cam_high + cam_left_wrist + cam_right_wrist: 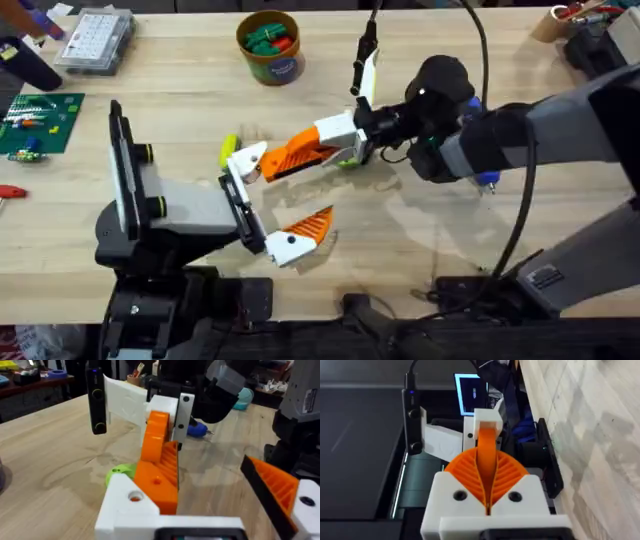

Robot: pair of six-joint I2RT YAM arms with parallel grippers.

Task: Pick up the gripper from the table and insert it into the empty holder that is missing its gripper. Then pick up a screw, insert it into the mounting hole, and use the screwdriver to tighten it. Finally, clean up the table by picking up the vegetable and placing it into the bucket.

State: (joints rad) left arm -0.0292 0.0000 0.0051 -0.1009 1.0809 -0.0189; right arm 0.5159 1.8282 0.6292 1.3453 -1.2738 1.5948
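Note:
The gripper point(290, 160), an orange ribbed finger with a white base block, is held level above the table with my right gripper point(325, 148) shut on it. Its white base point(131, 510) sits against the far end of the holder point(240, 205), the black bar ending my left arm. I cannot tell how deep the base sits. The holder's other orange finger point(305, 230) stands well apart from it, so my left gripper point(285, 198) is open. The bucket point(270, 45) at the back holds green and red pieces. A green vegetable point(120, 472) lies on the table beside the holder.
A blue-handled screwdriver point(485, 180) lies under my right arm. A clear compartment box point(95, 40) stands at the back left, with a green circuit board point(35, 120) in front of it. A red tool point(10, 190) lies at the left edge.

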